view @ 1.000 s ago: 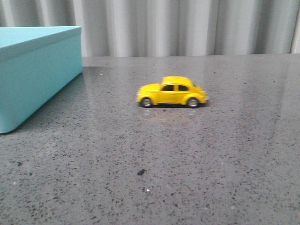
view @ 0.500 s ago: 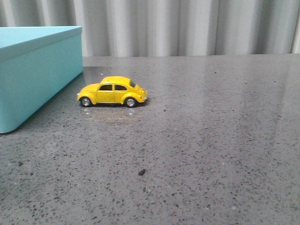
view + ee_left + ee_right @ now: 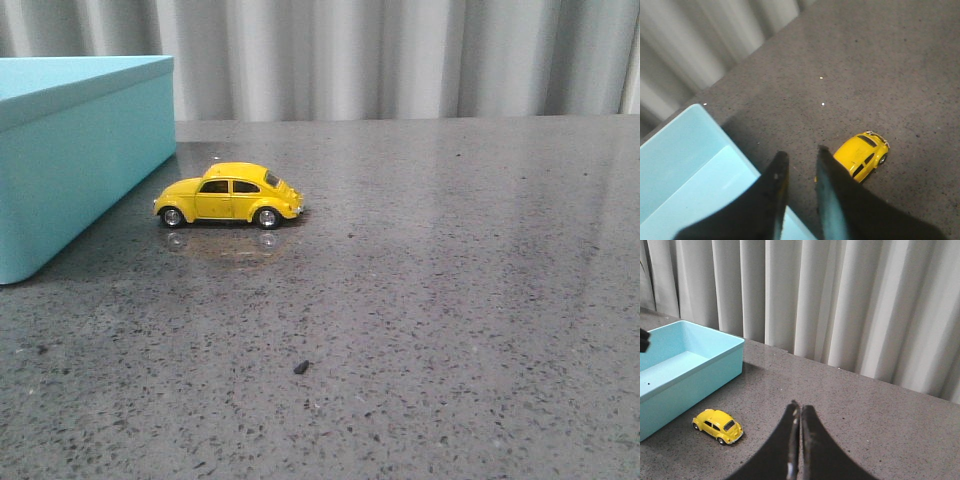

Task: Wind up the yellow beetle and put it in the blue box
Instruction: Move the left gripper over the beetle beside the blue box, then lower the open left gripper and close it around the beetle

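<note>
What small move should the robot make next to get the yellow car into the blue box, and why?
Probably the left hand should open wider and come down over the yellow beetle. The car stands free on the table, close beside the open blue box, and the left hand hovers high above the table with only a narrow gap between its fingers. The right hand is shut and farther away.

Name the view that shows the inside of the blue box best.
The right wrist view: the blue box is open, its floor bare. The left wrist view shows one inner corner behind the fingers. The front view shows only its outer wall.
</note>
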Robot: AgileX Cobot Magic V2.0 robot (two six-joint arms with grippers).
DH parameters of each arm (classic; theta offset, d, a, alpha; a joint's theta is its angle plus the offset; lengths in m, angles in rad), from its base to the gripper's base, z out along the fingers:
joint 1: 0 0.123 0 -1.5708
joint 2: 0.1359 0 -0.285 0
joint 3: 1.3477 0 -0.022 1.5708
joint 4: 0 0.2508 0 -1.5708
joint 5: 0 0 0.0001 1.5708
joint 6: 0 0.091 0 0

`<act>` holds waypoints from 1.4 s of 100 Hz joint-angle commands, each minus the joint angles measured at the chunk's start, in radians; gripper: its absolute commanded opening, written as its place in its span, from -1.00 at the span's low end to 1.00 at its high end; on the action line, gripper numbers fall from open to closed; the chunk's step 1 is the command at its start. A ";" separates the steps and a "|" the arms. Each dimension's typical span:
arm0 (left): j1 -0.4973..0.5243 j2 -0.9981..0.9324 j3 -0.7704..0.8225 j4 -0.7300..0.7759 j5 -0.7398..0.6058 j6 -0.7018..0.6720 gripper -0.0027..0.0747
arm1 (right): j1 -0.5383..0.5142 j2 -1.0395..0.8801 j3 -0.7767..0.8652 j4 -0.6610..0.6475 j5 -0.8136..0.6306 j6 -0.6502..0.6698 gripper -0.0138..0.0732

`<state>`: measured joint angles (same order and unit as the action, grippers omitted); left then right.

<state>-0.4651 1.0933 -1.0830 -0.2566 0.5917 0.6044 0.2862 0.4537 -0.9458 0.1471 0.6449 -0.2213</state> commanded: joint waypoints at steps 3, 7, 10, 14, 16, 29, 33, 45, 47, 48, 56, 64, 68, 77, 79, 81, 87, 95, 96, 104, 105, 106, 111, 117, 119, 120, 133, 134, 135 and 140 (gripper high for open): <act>-0.045 0.075 -0.109 0.007 -0.025 0.001 0.07 | 0.002 0.008 -0.023 -0.007 -0.071 -0.017 -0.78; -0.056 0.105 -0.125 0.011 -0.025 0.001 0.15 | 0.002 0.008 -0.023 -0.008 -0.071 -0.019 -0.78; -0.064 0.124 -0.140 0.017 -0.021 0.001 0.18 | 0.002 0.008 -0.023 -0.008 -0.071 -0.023 -0.78; -0.072 0.154 -0.154 0.025 -0.007 0.001 0.17 | 0.002 0.008 -0.023 -0.008 -0.071 -0.035 -0.78; -0.074 0.171 -0.163 0.029 0.007 0.001 0.17 | 0.002 0.008 -0.023 -0.008 -0.071 -0.044 -0.78; -0.078 0.272 -0.224 0.038 0.093 -0.025 0.09 | 0.002 0.008 -0.022 -0.008 -0.086 -0.053 -0.78; -0.078 0.301 -0.239 0.038 0.106 -0.042 0.06 | 0.002 0.008 -0.022 -0.008 -0.091 -0.053 -0.78; -0.078 0.362 -0.313 0.032 0.162 -0.044 -0.06 | 0.002 0.008 -0.022 -0.008 -0.094 -0.053 -0.78; -0.078 0.370 -0.327 0.032 0.168 -0.047 -0.08 | 0.002 0.008 -0.022 -0.008 -0.094 -0.054 -0.78; -0.078 0.373 -0.332 0.032 0.173 -0.047 -0.08 | 0.002 0.008 -0.022 -0.008 -0.094 -0.054 -0.78; -0.078 0.397 -0.388 0.032 0.199 -0.083 -0.10 | 0.002 0.008 -0.010 -0.014 -0.099 -0.054 -0.78; -0.078 0.411 -0.431 0.036 0.214 -0.139 -0.10 | 0.002 0.003 0.020 -0.015 -0.118 -0.054 -0.78; -0.078 0.420 -0.454 0.036 0.227 -0.165 -0.10 | 0.002 0.000 0.036 -0.015 -0.124 -0.054 -0.78; -0.078 0.441 -0.498 0.036 0.302 -0.202 -0.10 | 0.002 0.000 0.058 -0.015 -0.131 -0.054 -0.78; -0.078 0.445 -0.503 0.040 0.325 -0.202 -0.10 | 0.002 0.000 0.064 -0.015 -0.133 -0.054 -0.78; -0.078 0.449 -0.510 0.041 0.348 -0.202 -0.10 | 0.002 0.000 0.066 -0.015 -0.139 -0.054 -0.78; -0.078 0.462 -0.523 0.062 0.408 -0.202 -0.10 | 0.002 0.000 0.075 -0.015 -0.154 -0.054 -0.78; -0.078 0.474 -0.525 0.074 0.427 -0.146 -0.09 | 0.002 0.000 0.083 -0.015 -0.189 -0.054 -0.78; -0.078 0.474 -0.525 0.074 0.427 -0.134 -0.08 | 0.002 0.000 0.086 -0.015 -0.192 -0.054 -0.78; -0.078 0.478 -0.525 0.074 0.427 0.014 -0.02 | 0.002 0.000 0.097 -0.015 -0.224 -0.054 -0.78; -0.078 0.480 -0.525 0.074 0.427 0.024 -0.01 | 0.002 0.000 0.097 -0.015 -0.226 -0.054 -0.78; -0.078 0.480 -0.525 0.074 0.427 0.033 0.00 | 0.002 0.000 0.097 -0.015 -0.227 -0.054 -0.78; -0.078 0.482 -0.525 0.076 0.427 0.086 0.03 | 0.002 0.000 0.098 -0.015 -0.228 -0.054 -0.78; -0.078 0.489 -0.525 0.106 0.427 0.111 0.05 | 0.002 0.000 0.098 -0.015 -0.228 -0.054 -0.78; -0.078 0.492 -0.525 0.120 0.427 0.120 0.05 | 0.002 0.000 0.098 -0.015 -0.228 -0.054 -0.78; -0.078 0.494 -0.525 0.125 0.429 0.123 0.05 | 0.002 0.000 0.098 -0.015 -0.228 -0.054 -0.78; -0.078 0.522 -0.528 0.139 0.438 0.125 0.05 | 0.002 0.000 0.098 -0.015 -0.228 -0.054 -0.78; -0.078 0.525 -0.528 0.137 0.438 0.125 0.05 | 0.002 0.000 0.098 -0.015 -0.228 -0.054 -0.78; -0.078 0.527 -0.528 0.136 0.438 0.125 0.05 | 0.002 0.000 0.098 -0.015 -0.228 -0.054 -0.78; -0.078 0.535 -0.528 0.120 0.438 0.142 0.07 | 0.002 0.000 0.098 -0.015 -0.227 -0.054 -0.78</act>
<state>-0.5356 1.6510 -1.5769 -0.1125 1.0612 0.7259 0.2862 0.4537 -0.8263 0.1399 0.5039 -0.2656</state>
